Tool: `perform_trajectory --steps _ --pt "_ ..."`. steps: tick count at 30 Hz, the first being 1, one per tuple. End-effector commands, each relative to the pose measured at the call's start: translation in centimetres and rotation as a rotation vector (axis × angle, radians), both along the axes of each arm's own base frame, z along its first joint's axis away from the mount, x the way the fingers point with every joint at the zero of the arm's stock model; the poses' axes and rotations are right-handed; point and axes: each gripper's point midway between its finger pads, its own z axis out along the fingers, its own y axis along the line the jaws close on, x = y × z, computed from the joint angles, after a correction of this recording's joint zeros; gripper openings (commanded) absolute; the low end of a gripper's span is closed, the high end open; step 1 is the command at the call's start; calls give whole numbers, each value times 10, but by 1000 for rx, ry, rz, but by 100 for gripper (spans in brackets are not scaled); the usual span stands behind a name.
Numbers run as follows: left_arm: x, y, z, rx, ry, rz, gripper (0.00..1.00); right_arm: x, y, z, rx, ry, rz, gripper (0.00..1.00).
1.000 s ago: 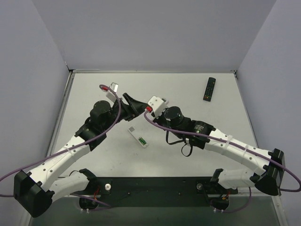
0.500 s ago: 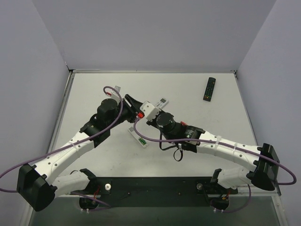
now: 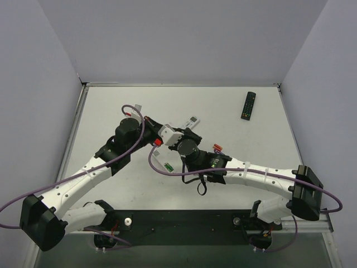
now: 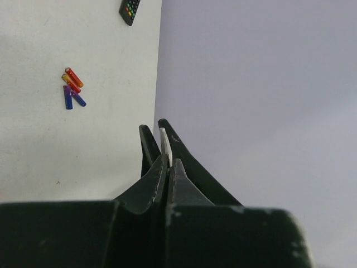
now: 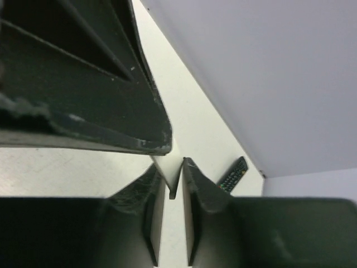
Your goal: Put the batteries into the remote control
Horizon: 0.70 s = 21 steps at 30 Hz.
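The slim white remote control (image 3: 165, 163) lies on the table below the two grippers, partly under the right arm and its cable. The green batteries (image 3: 167, 166) show in it. Above it, my left gripper (image 3: 155, 124) (image 4: 162, 137) is shut on a thin white flat piece (image 4: 163, 144). My right gripper (image 3: 163, 129) (image 5: 173, 167) meets it head-on. Its jaws stand slightly apart round the same white piece (image 5: 167, 172), which rests against one finger with a gap to the other. The left gripper's dark finger (image 5: 100, 84) fills the upper left of the right wrist view.
A wider white remote (image 3: 191, 121) lies just behind the grippers. A black remote (image 3: 248, 105) (image 4: 129, 8) (image 5: 233, 176) lies at the far right. Red and blue cells (image 3: 217, 148) (image 4: 71, 89) lie beside the right arm. Walls close the table on three sides.
The right arm has moved slightly left, its gripper still up against the left one. The left jaws have shut on the white piece, and the right jaws have eased apart.
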Motion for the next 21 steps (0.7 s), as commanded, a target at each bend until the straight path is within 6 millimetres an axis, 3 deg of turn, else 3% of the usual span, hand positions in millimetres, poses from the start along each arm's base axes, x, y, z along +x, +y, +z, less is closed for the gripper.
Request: perform_trajectory --steps 1,3,6,9,12,13,15,19,20,21 --pt "-5 2 23 -88 -29 -1 0 -3 4 10 18 -47 3 22" --pt "-3 6 23 -107 -25 15 0 -5 5 7 15 -33 22 40" --pt "-2 11 19 -139 -6 32 0 -12 4 6 34 9 50 57" --pt "1 16 15 -139 -7 41 0 -23 6 1 40 86 114 67" --pt "4 23 10 -111 -30 37 0 -38 4 -8 40 193 182 73" --pt "4 25 7 -87 -49 33 0 -42 4 2 80 203 205 74" --pt "3 28 2 -67 -67 12 0 -54 1 -8 97 306 268 76" --pt "5 39 -4 -22 -141 -38 0 -69 -8 3 202 439 362 76" --pt "4 40 -4 -16 -156 -55 0 -77 -2 8 232 479 428 76" --pt "4 42 -5 -9 -175 -67 0 -72 -11 9 245 499 413 76"
